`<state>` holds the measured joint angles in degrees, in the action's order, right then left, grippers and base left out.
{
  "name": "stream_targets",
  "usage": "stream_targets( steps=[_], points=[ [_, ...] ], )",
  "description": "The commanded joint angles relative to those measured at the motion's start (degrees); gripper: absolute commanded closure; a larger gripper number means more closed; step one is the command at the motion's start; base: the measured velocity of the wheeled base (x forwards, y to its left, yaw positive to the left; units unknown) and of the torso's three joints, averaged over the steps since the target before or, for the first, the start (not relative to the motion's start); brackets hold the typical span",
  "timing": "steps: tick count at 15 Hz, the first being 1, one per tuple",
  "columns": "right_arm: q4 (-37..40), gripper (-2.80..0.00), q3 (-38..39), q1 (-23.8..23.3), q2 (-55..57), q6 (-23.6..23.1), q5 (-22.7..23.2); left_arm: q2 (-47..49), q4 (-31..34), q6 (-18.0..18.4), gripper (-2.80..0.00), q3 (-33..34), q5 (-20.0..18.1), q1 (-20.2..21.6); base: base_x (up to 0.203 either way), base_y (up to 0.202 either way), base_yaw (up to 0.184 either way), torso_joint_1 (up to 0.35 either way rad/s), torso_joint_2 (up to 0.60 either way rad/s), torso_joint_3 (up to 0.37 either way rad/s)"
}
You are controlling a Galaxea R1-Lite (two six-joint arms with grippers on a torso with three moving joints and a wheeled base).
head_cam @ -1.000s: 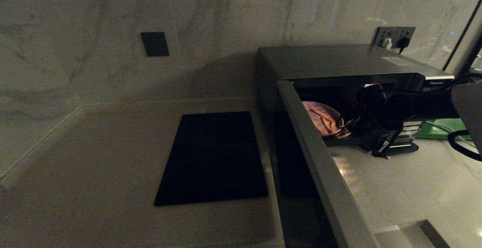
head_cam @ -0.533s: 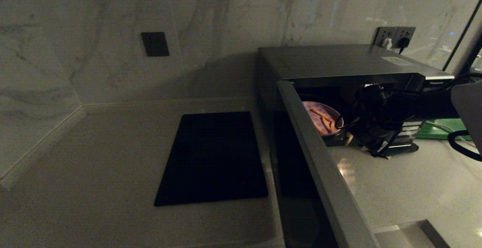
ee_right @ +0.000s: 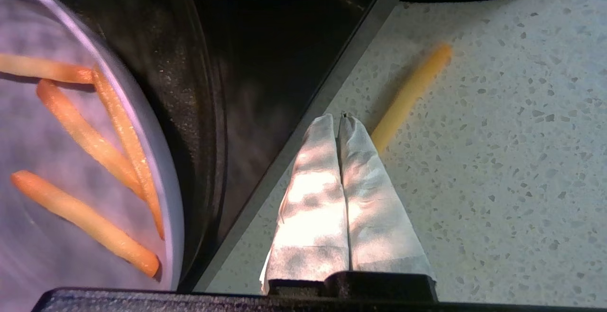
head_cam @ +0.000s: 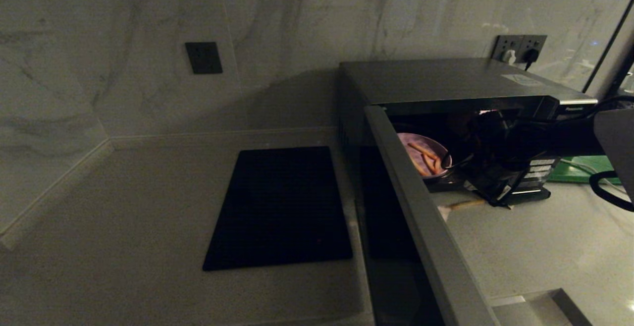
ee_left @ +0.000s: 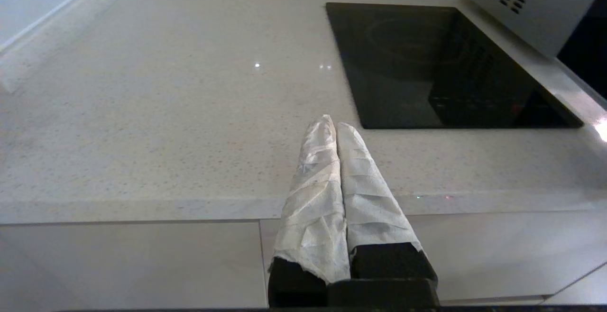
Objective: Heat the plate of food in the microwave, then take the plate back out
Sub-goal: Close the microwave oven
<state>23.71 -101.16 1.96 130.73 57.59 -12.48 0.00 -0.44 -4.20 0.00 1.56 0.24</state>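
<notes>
Since the earlier frames, a single fry (ee_right: pixel 411 95) had come to lie on the countertop (ee_right: pixel 521 169) just outside the microwave (head_cam: pixel 446 81), where it had not lain a second before, and the right gripper (ee_right: pixel 340 118) had pressed its cloth-wrapped fingers (ee_right: pixel 313 179) flat together with nothing between them. That loose fry rested just beyond and to one side of the fingertips, near them; whether it touched them could not be told. On the fingers' other side, past the dark sill of the oven opening, sat the plate of food (ee_right: pixel 57 160), inside the cavity with several fries across it, apart from the fingers. From the head camera the microwave door (head_cam: pixel 421 217) stood swung wide, and the plate (head_cam: pixel 421 155) showed just behind its top edge. The left gripper (ee_left: pixel 335 124) hung idle over the counter's front edge, its wrapped fingers clenched on nothing, with the black slab (ee_left: pixel 441 65) ahead and to one side of them.
</notes>
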Motion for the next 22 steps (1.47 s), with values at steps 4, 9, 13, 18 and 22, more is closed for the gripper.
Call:
stream_targets(
  steps=[4,9,13,18,22],
  points=[
    [0.1,0.0,1.0,0.0,-0.4,0.3,-0.1,0.1,0.0,0.0,0.0,0.0,0.0,0.0,0.0,0.0,0.0,0.0,0.0,0.0],
    [0.2,0.0,6.1,0.0,-5.3,0.3,0.0,0.1,0.0,0.0,0.0,0.0,0.0,0.0,0.0,0.0,0.0,0.0,0.0,0.0],
    [1.3,0.0,9.3,-0.3,-14.7,-2.1,0.1,0.1,0.0,0.0,0.0,0.0,0.0,0.0,0.0,0.0,0.0,0.0,0.0,0.0],
    [11.9,0.0,11.7,-1.0,-31.6,-8.5,-0.1,0.0,0.0,0.0,0.0,0.0,0.0,0.0,0.0,0.0,0.0,0.0,0.0,0.0],
    [21.0,0.0,11.6,0.0,-42.1,-12.6,-4.0,0.1,0.0,0.0,0.0,0.0,0.0,0.0,0.0,0.0,0.0,0.0,0.0,0.0]
  ],
)
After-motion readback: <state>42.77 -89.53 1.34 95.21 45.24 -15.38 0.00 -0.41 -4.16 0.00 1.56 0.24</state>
